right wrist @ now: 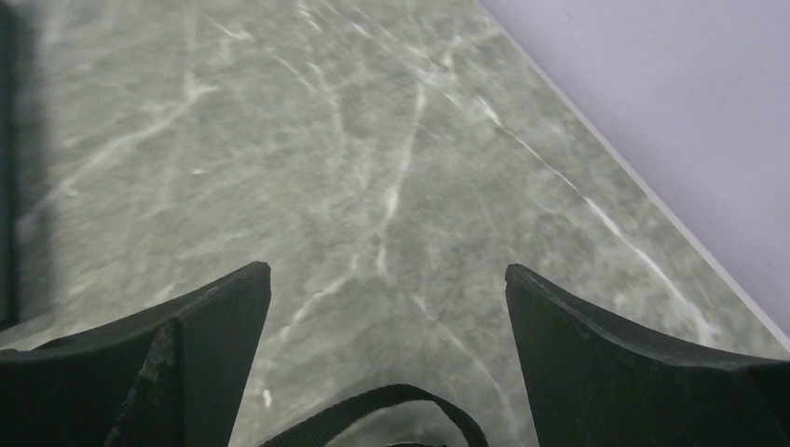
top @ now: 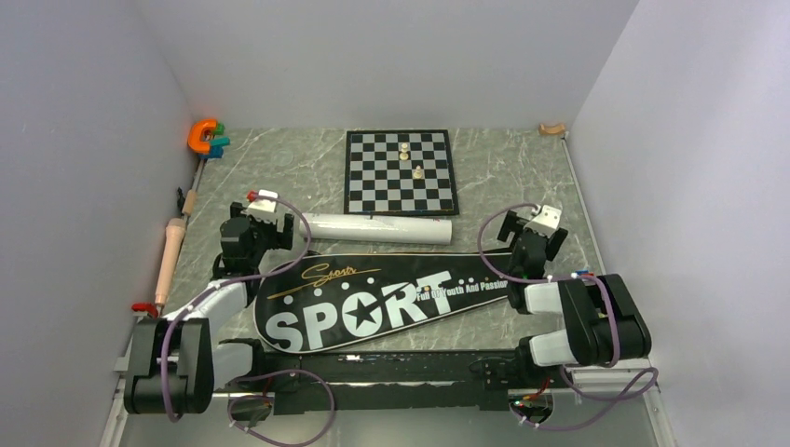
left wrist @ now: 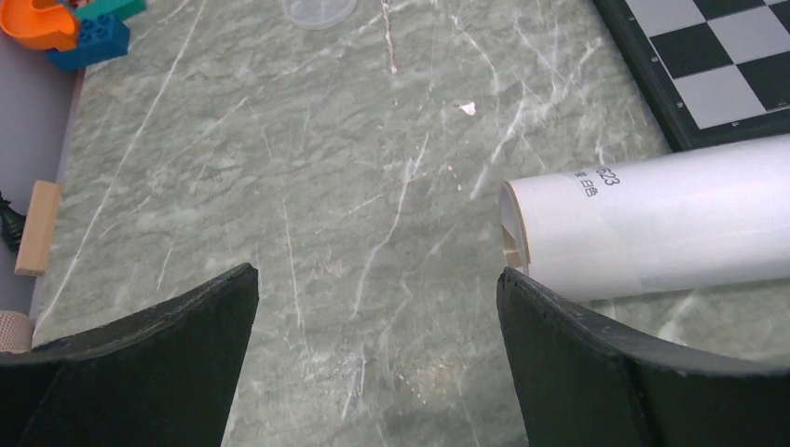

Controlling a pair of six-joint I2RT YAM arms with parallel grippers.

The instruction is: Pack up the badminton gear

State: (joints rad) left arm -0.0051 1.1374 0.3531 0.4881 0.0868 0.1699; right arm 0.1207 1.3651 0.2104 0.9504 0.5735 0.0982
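Note:
The black racket-shaped bag (top: 363,303) lettered SPORT lies flat across the near table, its wide end to the left. The long white tube (top: 377,228) lies just behind it, in front of the chessboard; its open left end shows in the left wrist view (left wrist: 652,228). My left gripper (top: 279,226) is open and empty beside the tube's left end, above the bag's wide end. My right gripper (top: 538,240) is open and empty over the bag's narrow end; a black strap loop (right wrist: 373,410) shows below its jaws. No rackets or shuttlecocks are in view.
A black-and-white chessboard (top: 401,172) with two pieces stands at the back. A beige wooden rod (top: 170,256) lies along the left wall. Orange and teal toy blocks (top: 207,138) sit in the back left corner. A small wooden piece (top: 551,129) lies back right.

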